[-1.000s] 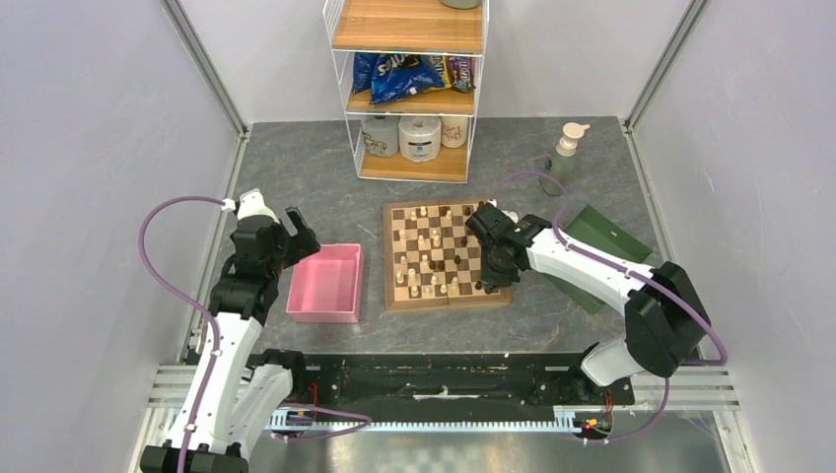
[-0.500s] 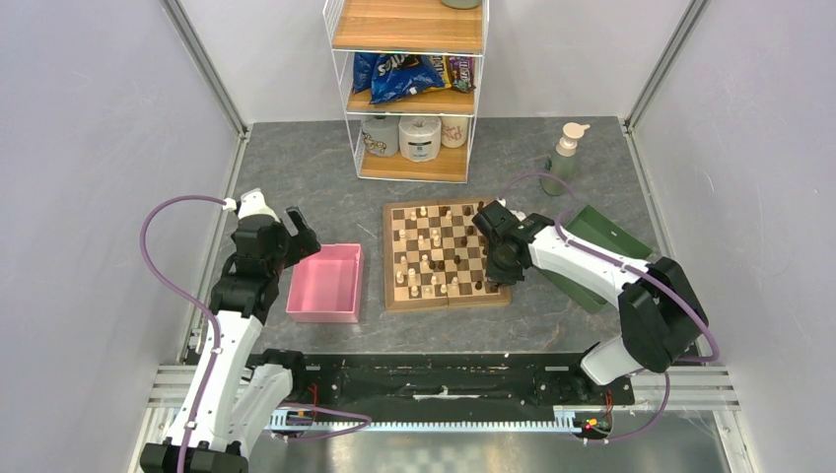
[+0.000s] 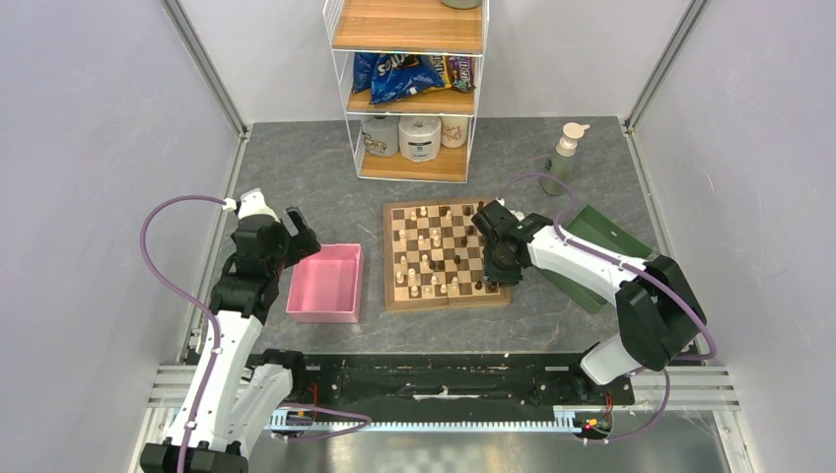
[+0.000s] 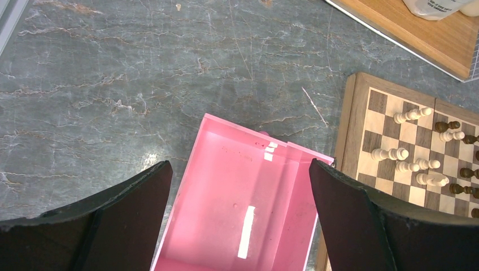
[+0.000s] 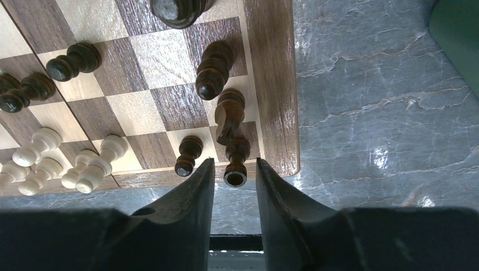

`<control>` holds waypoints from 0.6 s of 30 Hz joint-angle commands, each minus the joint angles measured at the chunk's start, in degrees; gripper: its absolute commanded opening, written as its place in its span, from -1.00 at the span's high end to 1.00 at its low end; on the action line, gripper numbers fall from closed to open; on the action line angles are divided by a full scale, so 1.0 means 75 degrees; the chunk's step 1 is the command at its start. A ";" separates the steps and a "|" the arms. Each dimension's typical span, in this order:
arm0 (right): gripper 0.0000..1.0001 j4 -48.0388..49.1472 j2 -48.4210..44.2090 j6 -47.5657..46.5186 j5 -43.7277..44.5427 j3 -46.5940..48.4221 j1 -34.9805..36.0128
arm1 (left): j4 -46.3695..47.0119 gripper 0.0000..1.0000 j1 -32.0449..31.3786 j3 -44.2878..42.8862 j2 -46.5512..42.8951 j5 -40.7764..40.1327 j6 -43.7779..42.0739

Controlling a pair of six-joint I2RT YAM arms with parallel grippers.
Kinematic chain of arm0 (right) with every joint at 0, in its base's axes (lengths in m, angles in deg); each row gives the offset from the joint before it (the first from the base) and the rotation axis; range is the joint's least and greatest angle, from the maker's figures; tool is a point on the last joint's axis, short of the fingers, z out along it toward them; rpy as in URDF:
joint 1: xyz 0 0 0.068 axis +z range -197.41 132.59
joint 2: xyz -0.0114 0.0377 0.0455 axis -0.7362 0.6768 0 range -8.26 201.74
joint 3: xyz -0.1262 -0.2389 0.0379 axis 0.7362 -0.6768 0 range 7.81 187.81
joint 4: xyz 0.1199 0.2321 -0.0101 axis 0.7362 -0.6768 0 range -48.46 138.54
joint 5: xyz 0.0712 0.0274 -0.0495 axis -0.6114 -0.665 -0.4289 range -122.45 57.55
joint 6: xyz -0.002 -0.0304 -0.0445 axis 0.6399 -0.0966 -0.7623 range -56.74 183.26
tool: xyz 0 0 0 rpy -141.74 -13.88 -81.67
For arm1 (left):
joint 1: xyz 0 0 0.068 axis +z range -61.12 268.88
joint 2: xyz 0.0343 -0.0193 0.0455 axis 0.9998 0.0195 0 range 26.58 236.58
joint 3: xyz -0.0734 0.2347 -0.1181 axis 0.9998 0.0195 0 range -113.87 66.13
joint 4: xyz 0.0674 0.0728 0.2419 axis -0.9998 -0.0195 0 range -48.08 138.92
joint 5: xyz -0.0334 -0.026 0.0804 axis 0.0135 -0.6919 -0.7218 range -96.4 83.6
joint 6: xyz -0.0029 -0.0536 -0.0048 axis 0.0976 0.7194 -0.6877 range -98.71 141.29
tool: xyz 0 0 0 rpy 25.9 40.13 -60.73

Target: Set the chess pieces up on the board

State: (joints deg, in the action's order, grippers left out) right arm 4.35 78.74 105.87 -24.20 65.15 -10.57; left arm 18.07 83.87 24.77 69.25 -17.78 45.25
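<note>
The board (image 3: 444,304) lies mid-table with cream-white pieces (image 3: 426,242) on its left half and dark pieces (image 3: 469,210) on the right. My right gripper (image 3: 490,280) hangs over the near right corner. In the right wrist view (image 5: 235,169) its jaws are slightly apart on either side of a standing dark rook (image 5: 236,158) on the corner square, with a thin gap on each side. A dark knight (image 5: 228,116) and a dark pawn (image 5: 187,156) stand beside it. My left gripper (image 3: 296,233) is wide open and empty above the pink tray (image 4: 226,186).
The pink tray (image 3: 325,284) lies left of the board and looks empty. A green tray (image 3: 603,238) lies to the right under my right arm. A wire shelf (image 3: 409,148) with bags and jars and a pump bottle (image 3: 562,158) stand at the back.
My right wrist has shifted slightly right and back over the board's near right corner. The left arm has not moved.
</note>
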 commanded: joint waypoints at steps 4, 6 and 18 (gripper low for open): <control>0.10 -0.0461 -0.0566 -0.0278 0.0120 0.0548 -0.0026 | 0.0235 -0.97 -0.0005 -0.0136 -0.0062 0.0064 0.0191; 0.05 -0.0700 -0.0811 -0.0475 0.0050 0.0907 0.0057 | 0.0234 -0.97 -0.0008 -0.0133 -0.0060 0.0069 0.0191; 0.03 -0.0606 0.0540 -0.0893 -0.0064 0.2500 0.0221 | 0.0226 -0.98 -0.0010 -0.0121 -0.0097 0.0083 0.0191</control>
State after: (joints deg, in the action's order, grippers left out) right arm -0.74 77.69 100.14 -24.70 81.30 -8.95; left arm 18.04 83.87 24.77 69.19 -17.78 45.25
